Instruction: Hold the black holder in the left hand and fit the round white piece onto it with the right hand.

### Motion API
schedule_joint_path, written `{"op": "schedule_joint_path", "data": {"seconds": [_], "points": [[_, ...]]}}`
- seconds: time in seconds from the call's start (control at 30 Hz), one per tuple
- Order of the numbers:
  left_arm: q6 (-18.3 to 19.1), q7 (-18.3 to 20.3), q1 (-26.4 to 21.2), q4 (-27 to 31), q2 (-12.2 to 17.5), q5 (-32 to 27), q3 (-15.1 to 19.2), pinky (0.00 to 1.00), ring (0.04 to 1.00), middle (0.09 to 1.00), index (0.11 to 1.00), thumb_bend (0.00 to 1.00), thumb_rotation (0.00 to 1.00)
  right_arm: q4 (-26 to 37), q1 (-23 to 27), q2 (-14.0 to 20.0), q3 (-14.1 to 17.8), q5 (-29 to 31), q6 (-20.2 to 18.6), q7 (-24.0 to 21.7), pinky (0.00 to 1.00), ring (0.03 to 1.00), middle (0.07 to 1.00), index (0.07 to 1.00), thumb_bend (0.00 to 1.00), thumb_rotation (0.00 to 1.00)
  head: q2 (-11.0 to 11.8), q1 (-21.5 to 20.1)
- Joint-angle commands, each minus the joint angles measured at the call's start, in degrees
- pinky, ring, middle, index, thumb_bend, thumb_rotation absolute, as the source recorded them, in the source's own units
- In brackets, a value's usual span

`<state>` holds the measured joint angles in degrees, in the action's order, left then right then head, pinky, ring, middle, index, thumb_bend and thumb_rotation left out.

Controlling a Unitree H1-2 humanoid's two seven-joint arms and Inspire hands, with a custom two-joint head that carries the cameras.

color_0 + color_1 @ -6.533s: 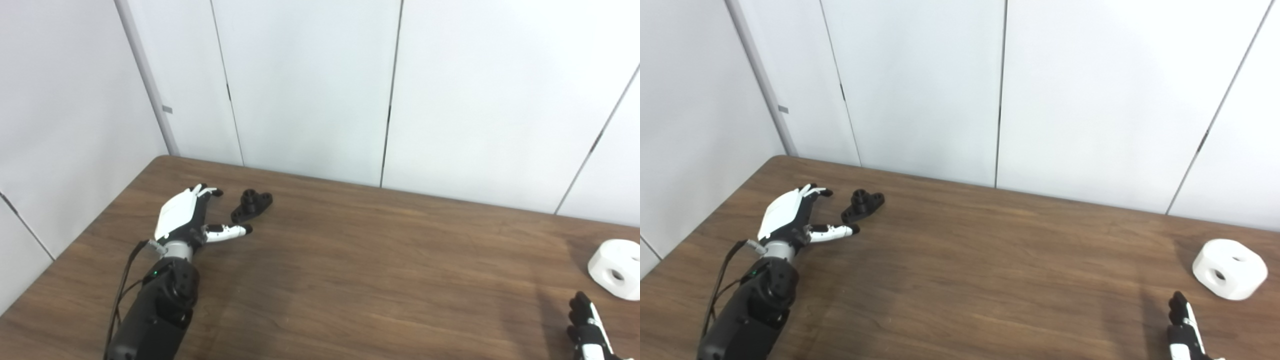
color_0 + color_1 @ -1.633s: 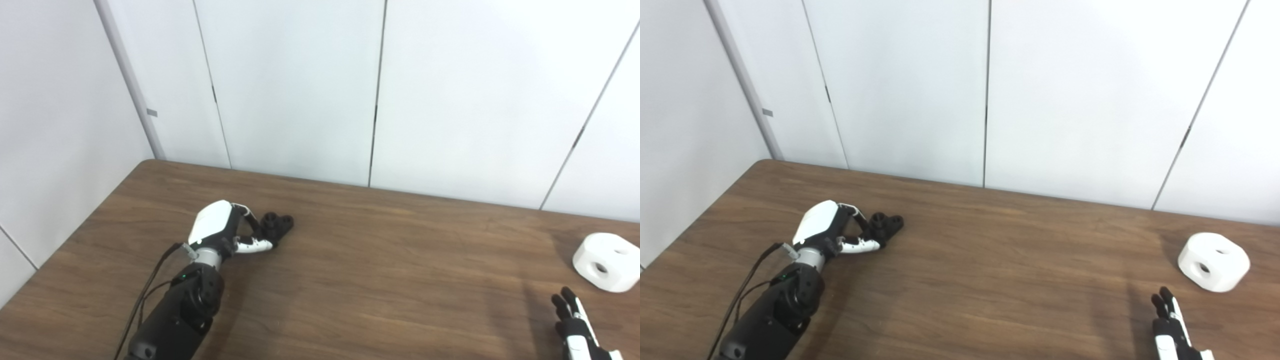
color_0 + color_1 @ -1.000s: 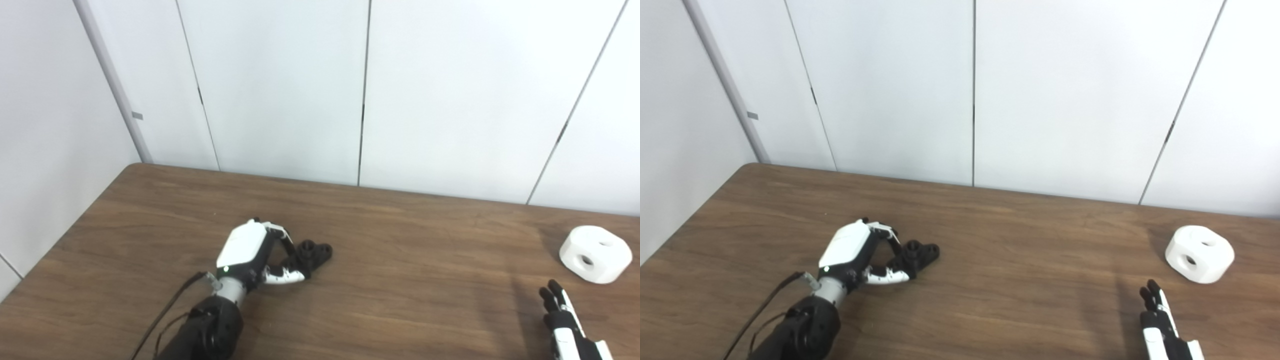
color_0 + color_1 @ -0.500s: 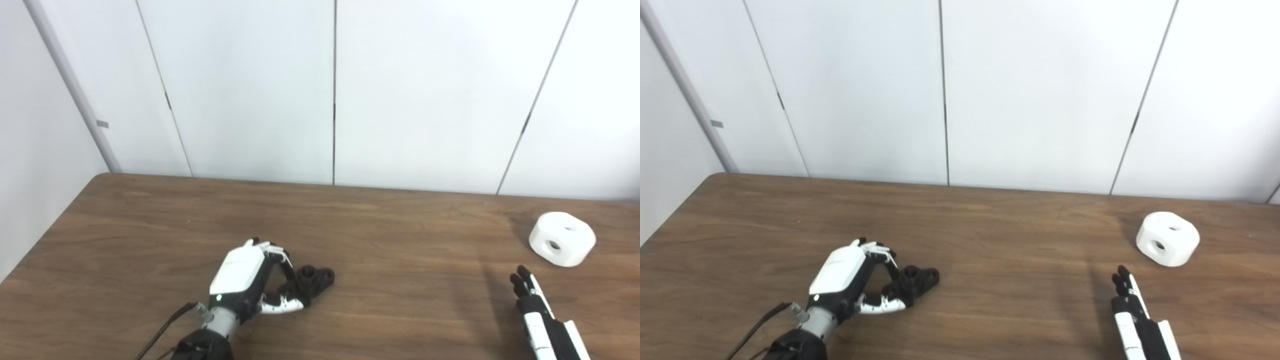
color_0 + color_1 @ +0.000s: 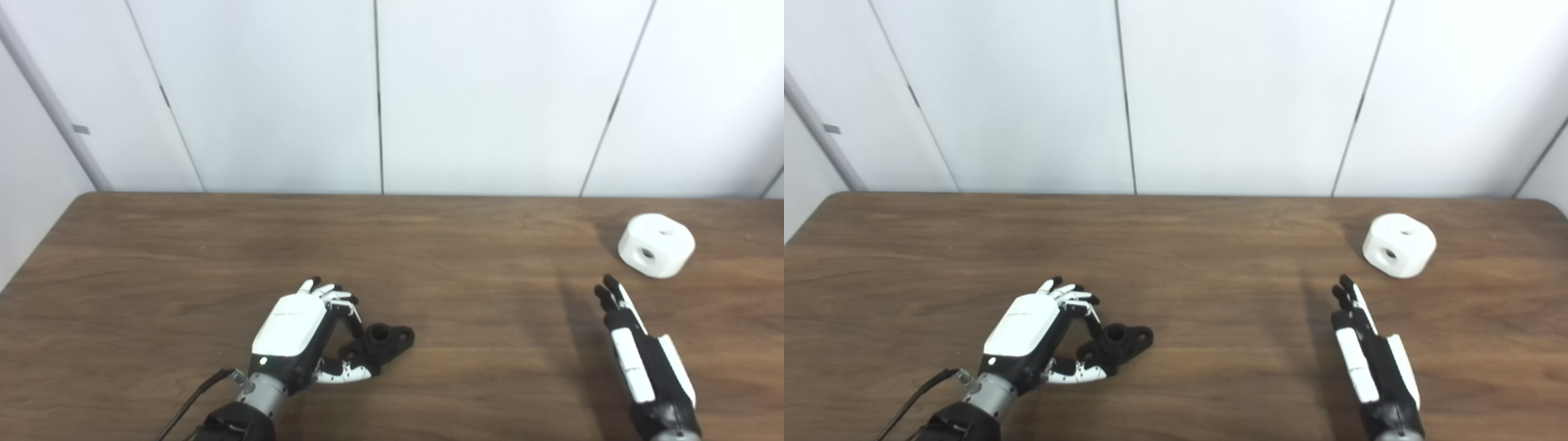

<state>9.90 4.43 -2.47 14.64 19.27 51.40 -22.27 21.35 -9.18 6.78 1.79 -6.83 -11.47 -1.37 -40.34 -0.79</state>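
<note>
The small black holder (image 5: 381,343) is pinched at its left end between the fingers and thumb of my left hand (image 5: 303,340), low and left of centre on the brown table; whether it rests on the wood or hangs just above it I cannot tell. The round white piece (image 5: 656,245), with holes in its top and side, sits on the table at the far right (image 5: 1398,244). My right hand (image 5: 637,352) stands edge-on below and left of the white piece, fingers straight and pointing toward it, apart from it and holding nothing.
The table (image 5: 465,257) runs back to white wall panels (image 5: 490,92). Its left edge and back left corner show in the left eye view, its back right corner (image 5: 1557,205) in the right eye view. A thin cable (image 5: 190,404) trails from my left wrist.
The camera has swung right. My left hand has closed on the black holder and carried it toward the table's middle and front. My right hand shows further up in view, but is no nearer the white piece.
</note>
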Motion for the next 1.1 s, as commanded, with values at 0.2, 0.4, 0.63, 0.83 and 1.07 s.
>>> {"op": "schedule_joint_path", "data": {"seconds": [0.2,0.4,0.63,0.83,1.07], "points": [[-3.9,1.0,0.3,1.2,-1.2,1.8,-1.5,1.0,0.886,0.787,0.486,0.52,0.05,4.0,0.9,-1.2,-0.5,-1.0,-1.2,0.8,1.0,0.976,0.953,0.97,0.58,1.0,-1.7,-1.4],[-5.7,0.7,0.7,0.9,-1.8,2.1,-2.4,0.99,0.881,0.785,0.486,0.52,0.05,5.0,1.2,-1.1,-0.4,-1.5,-2.4,0.9,1.0,0.97,0.95,0.967,0.57,1.0,-2.9,-2.0],[-6.7,0.7,2.0,1.3,-3.0,2.4,-2.9,0.98,0.878,0.779,0.486,0.52,0.05,5.7,1.5,-0.7,-0.2,-1.5,-3.3,0.8,1.0,0.97,0.953,0.962,0.55,1.0,-3.6,-2.7],[-7.2,0.0,3.5,0.9,-3.9,2.5,-3.0,0.98,0.87,0.773,0.486,0.52,0.05,6.3,1.9,0.0,0.1,-1.7,-4.4,0.5,1.0,0.982,0.955,0.952,0.57,0.99,-3.7,-3.2],[-7.8,-0.2,5.0,0.0,-4.7,1.0,-2.5,0.99,0.876,0.777,0.487,0.52,0.05,6.4,2.9,0.5,1.1,-2.2,-4.9,0.8,1.0,0.97,0.956,0.941,0.6,0.91,-3.4,-4.0]]}}
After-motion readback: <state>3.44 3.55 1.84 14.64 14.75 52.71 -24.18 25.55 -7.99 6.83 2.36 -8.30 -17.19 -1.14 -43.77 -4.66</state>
